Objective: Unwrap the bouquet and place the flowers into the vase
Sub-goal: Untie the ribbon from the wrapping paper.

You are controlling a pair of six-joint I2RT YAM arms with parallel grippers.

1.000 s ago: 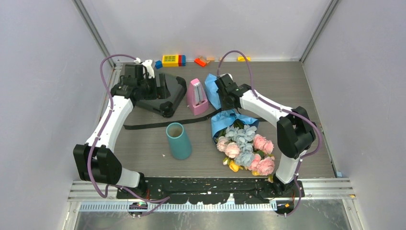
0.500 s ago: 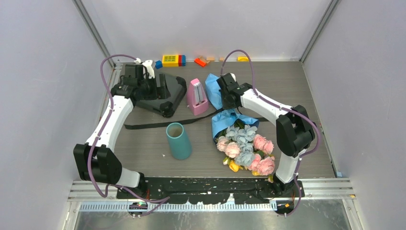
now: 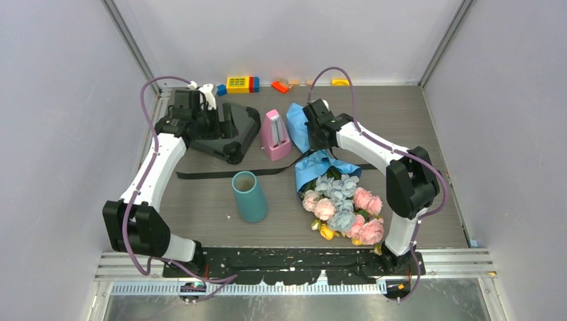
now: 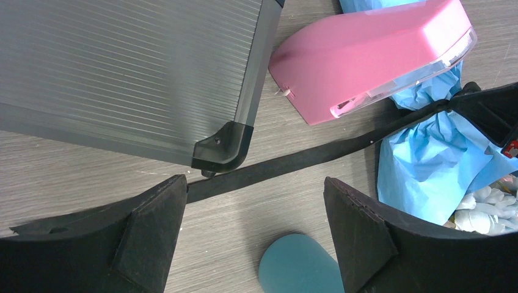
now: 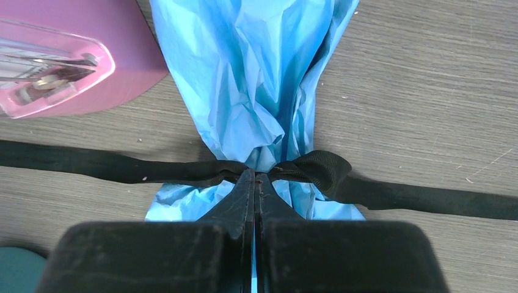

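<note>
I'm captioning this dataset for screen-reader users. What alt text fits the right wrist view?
The right gripper, shut, sits tip-first at the knot of the black ribbon that cinches the bouquet's blue paper wrap. A pink metronome shows at upper left on the grey table.

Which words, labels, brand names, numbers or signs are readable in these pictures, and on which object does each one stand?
None: no text is readable in any view.
pink metronome: whatever is behind its clear window is too blurred to read.
yellow toy block: too small to show any marking.
grey case: ribbed surface, no label visible.
</note>
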